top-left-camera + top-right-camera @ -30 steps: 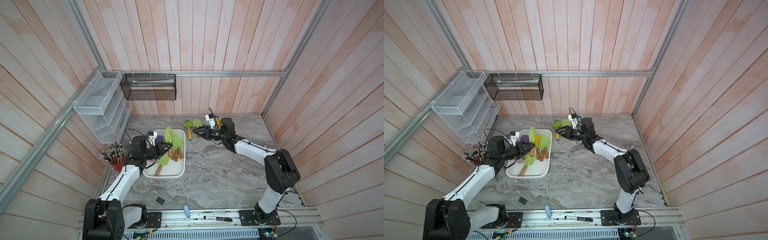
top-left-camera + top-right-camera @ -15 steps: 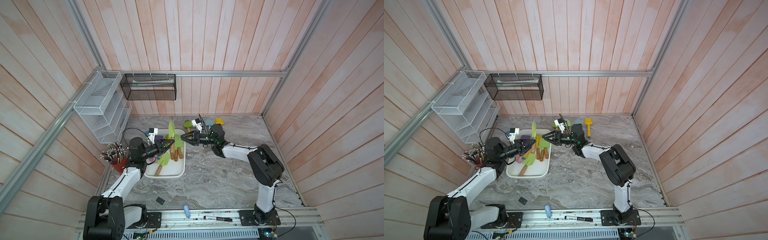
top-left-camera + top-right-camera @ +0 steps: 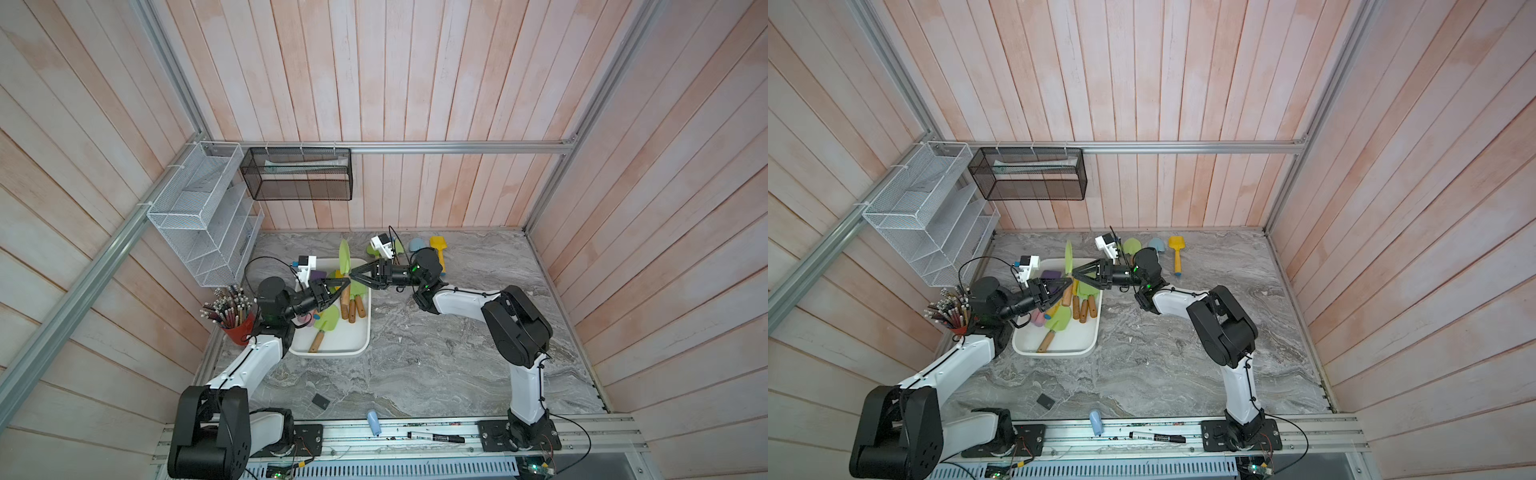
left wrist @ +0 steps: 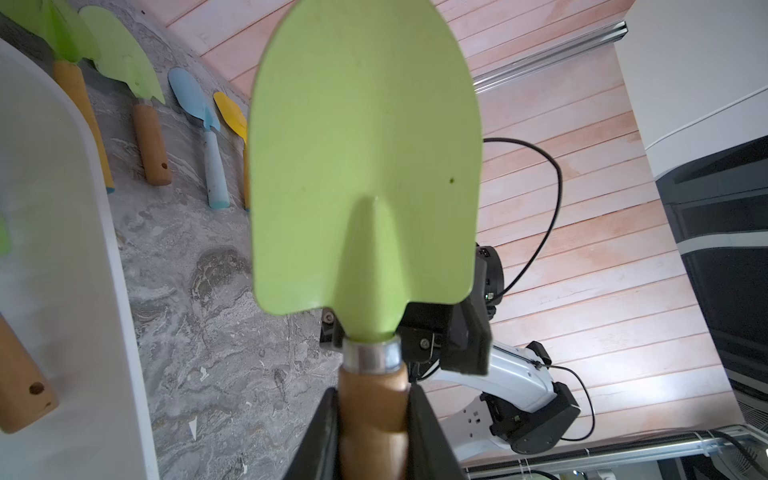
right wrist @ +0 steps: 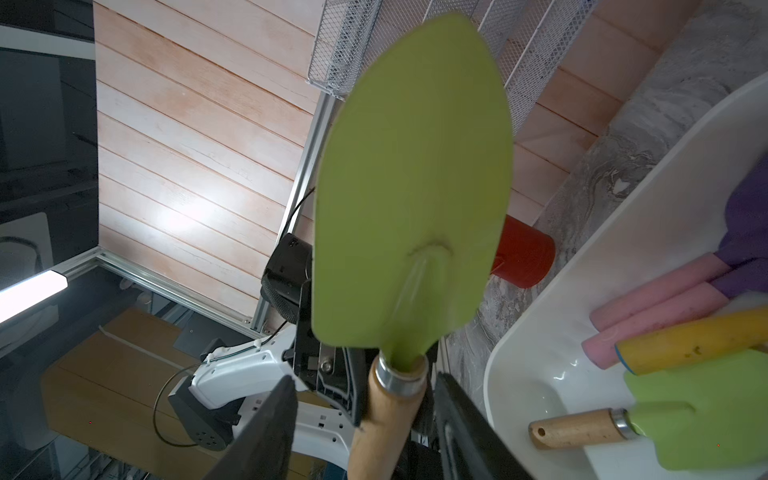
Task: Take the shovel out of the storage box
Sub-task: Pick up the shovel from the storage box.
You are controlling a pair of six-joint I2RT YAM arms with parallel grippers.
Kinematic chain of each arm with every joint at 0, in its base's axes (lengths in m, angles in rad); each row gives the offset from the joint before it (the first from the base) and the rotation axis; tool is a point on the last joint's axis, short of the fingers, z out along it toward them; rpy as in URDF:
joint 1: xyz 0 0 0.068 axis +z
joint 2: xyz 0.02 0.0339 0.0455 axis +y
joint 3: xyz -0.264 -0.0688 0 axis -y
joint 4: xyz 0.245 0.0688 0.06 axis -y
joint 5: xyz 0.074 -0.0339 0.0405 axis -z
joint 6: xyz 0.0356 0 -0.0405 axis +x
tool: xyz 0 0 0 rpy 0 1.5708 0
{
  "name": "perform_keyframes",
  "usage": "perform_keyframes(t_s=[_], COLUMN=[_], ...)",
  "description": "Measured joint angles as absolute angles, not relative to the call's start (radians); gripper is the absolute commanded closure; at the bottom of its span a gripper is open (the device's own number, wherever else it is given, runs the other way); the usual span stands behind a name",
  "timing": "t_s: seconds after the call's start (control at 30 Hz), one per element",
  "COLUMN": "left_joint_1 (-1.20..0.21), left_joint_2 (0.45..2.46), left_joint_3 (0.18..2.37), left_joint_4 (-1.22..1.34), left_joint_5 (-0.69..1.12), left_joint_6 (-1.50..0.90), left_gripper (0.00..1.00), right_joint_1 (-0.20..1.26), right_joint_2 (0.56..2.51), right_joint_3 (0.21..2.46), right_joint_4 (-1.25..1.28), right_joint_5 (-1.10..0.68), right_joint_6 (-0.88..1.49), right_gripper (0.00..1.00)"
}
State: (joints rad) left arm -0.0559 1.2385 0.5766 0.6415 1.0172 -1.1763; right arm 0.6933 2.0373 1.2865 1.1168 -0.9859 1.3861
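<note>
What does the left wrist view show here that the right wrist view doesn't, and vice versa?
Left wrist only: the blue shovel and yellow shovel lying outside the storage box. Right wrist only: the red cup, the wire rack and pink handles inside that box. Both: the green shovel, its wooden handle clamped by the left gripper, with the right gripper open around it, and the box's rim.

shovel (image 4: 365,166): matt green blade, shiny metal collar, smooth wooden handle; storage box (image 5: 602,270): glossy white plastic.
</note>
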Motion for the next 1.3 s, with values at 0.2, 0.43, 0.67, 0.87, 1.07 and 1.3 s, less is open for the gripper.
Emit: perform_keyframes(t_s=[0.2,0.43,0.67,0.87,1.07,1.3], left_joint_1=[-0.080,-0.097,-0.099,-0.101,-0.101,-0.106], left_joint_2=[1.251,1.266,1.268,1.268,1.267,1.261], left_joint_3=[0.577,0.577,0.577,0.577,0.576,0.571], left_joint_4=[0.682,0.721,0.733,0.733,0.733,0.731], left_joint_5=[1.017,1.019,1.020,1.020,1.017,1.003], left_joint_6=[-1.198,-1.212,-1.229,-1.232,-1.232,-1.229], left_gripper=[0.84,0.84,0.84,0.80,0.80,0.80], right_joint_1=[0.707,0.718,0.715,0.712,0.712,0.711], right_joint_2=[2.081,2.094,2.106,2.114,2.125,2.138], right_joint_3=[1.303,1.312,1.312,1.312,1.323,1.330], right_joint_4=[1.180,1.212,1.261,1.288,1.303,1.330], right_joint_5=[-0.993,-0.997,-0.996,-0.997,-1.001,-1.004], right_joint_6=[1.452,1.486,1.510,1.538,1.557,1.594], right_gripper=[0.51,0.69,0.85,0.89,0.77,0.72])
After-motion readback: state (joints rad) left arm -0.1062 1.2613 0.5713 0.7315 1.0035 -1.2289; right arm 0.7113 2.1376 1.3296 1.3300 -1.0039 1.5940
